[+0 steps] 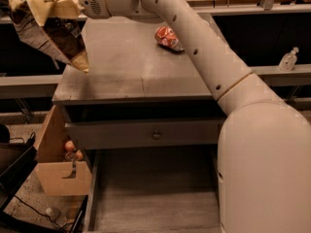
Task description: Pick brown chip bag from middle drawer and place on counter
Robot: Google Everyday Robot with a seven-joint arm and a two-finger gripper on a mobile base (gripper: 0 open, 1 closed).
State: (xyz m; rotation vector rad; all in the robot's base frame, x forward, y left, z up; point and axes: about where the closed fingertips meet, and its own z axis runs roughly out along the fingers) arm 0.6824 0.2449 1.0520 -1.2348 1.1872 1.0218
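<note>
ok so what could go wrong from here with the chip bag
1. The gripper holds the brown chip bag at the left edge of the counter, most of it hanging past that edge; released here, it could fall toward the cardboard box.
2. Only the bag's top seems pinched, so the crinkly bag might slip.
3. The arm passes right beside the soda can; lowering could nudge it.
</note>
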